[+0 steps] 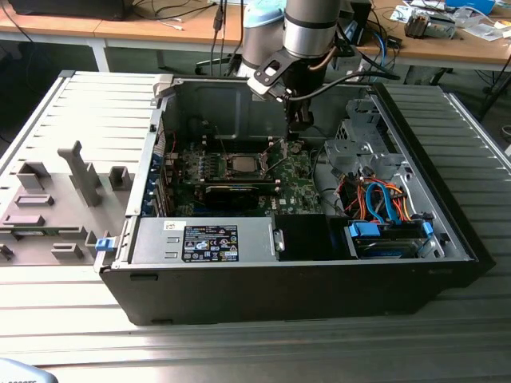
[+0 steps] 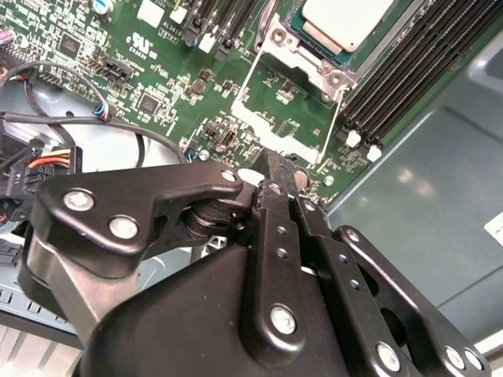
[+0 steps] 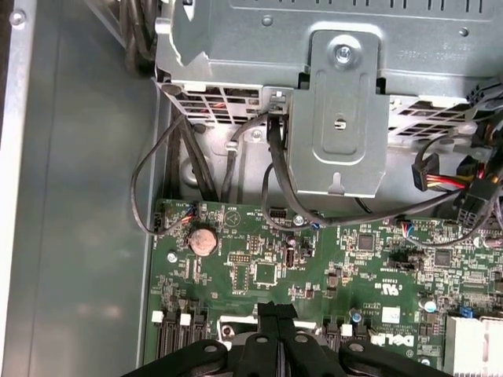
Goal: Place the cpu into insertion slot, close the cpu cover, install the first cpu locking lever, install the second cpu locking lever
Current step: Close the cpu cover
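Arm [image 1: 307,32] drops straight down into the open case [image 1: 319,287]. Wrist is vertical and the gripper [image 1: 299,137] points at the green board [image 1: 299,187], w/ its tip low over the board. Fingers [image 2: 275,196] are pressed together, nothing btwn them. Chip [image 2: 346,20] sits in its socket [image 1: 227,166], on the exterior view's left of the gripper, near but apart. Silvery cover [image 2: 306,55] stands open beside the chip; it's not latched. Drive cage [image 3: 338,118] is on the gripper's other side.
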`<state>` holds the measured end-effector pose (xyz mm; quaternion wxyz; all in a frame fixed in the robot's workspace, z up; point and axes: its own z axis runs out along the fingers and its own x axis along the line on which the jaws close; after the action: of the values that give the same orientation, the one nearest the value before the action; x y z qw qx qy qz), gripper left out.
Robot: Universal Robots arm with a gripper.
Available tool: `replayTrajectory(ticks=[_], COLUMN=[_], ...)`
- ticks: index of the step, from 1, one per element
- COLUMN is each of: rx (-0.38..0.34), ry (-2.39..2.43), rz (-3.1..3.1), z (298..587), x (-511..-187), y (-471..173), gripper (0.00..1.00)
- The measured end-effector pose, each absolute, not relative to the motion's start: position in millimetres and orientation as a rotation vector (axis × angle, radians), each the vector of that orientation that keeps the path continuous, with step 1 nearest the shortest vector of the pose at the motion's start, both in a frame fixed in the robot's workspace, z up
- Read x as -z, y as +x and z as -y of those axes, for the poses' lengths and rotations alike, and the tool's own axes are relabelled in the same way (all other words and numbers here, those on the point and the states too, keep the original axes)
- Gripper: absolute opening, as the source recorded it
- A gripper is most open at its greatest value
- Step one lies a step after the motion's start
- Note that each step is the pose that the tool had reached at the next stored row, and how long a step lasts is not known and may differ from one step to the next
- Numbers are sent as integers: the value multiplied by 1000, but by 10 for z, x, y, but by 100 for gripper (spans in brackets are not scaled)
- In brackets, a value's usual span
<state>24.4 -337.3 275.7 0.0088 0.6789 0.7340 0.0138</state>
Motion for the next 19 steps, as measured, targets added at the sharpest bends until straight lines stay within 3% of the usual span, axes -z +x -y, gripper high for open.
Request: replayTrajectory(ticks=[19], rx=[-43], ry=[2121], rz=[-2293], z=[3371], x=[-2731], y=[351], gripper=[11])
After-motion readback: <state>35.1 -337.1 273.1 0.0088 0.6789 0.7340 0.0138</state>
